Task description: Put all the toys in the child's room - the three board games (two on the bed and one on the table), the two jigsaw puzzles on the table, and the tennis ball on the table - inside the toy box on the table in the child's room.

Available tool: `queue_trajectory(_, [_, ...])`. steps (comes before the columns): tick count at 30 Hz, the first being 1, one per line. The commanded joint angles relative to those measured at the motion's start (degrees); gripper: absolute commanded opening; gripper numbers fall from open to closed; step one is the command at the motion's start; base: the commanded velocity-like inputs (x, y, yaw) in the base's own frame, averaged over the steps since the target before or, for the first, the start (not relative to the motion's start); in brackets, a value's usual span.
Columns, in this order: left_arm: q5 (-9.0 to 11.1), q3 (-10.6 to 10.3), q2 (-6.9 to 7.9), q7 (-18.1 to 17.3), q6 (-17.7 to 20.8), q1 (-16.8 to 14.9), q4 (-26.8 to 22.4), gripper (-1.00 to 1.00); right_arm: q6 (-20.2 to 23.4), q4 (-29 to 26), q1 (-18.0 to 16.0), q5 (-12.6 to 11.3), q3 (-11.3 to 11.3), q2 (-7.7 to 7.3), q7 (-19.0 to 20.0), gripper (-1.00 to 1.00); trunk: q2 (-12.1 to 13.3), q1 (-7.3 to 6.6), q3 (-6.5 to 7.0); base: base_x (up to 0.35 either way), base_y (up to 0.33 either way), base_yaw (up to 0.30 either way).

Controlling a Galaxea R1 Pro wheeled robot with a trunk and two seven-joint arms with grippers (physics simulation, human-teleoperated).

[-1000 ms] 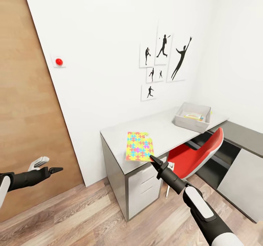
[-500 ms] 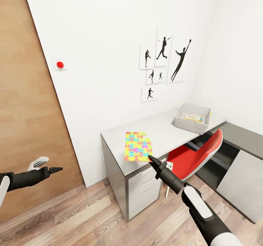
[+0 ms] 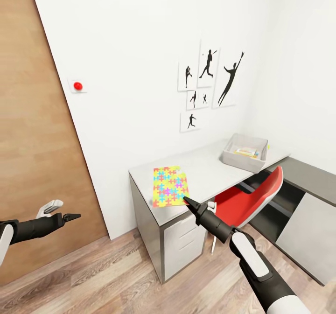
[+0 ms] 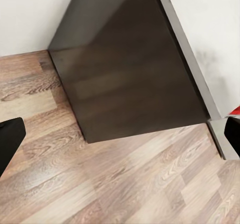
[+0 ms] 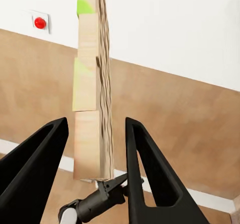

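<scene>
A jigsaw puzzle (image 3: pixel 170 186), a bright yellow, green, pink and blue square, hangs tilted over the near end of the white table (image 3: pixel 210 170). My right gripper (image 3: pixel 186 200) is shut on its lower corner. In the right wrist view the jigsaw puzzle (image 5: pixel 92 89) stands edge-on between the two black fingers (image 5: pixel 37 176). The light-grey toy box (image 3: pixel 242 159) sits at the table's far end with colourful flat items inside. My left gripper (image 3: pixel 72 217) is open, held out low at the left in front of the door, with nothing in it.
A red chair (image 3: pixel 254 196) is tucked under the table. A low cabinet with a dark grey top (image 3: pixel 310 176) runs along the right wall. A wooden door (image 3: pixel 32 132) stands at the left, with a red button (image 3: pixel 78 86) on the wall beside it. Wood floor lies in front.
My right gripper has carried the jigsaw puzzle a little to the left and slightly up. The view has shifted slightly. The left arm has not moved.
</scene>
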Motion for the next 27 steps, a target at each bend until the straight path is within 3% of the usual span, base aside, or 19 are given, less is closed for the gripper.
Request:
queue_trajectory(1, [0.0,0.1,0.0,-0.2,0.3,-0.1,0.0,1.0,0.2,0.0,0.0,-0.3,0.1,-0.03,-0.1,-1.0,0.4,-0.22,0.11,0.0,0.0,0.0])
queue_trajectory(10, [0.0,0.0,-0.15,-0.2,0.3,-0.1,0.0,1.0,0.9,-0.3,0.0,-0.5,0.0,-0.21,-6.2,-1.0,4.0,-2.19,1.73,0.0,0.0,0.0])
queue_trajectory(27, [0.0,0.1,-0.01,-0.2,0.3,-0.1,0.0,1.0,0.2,-0.2,0.0,-0.4,0.0,-0.11,-6.1,-1.0,10.8,-5.93,4.78,0.0,0.0,0.0])
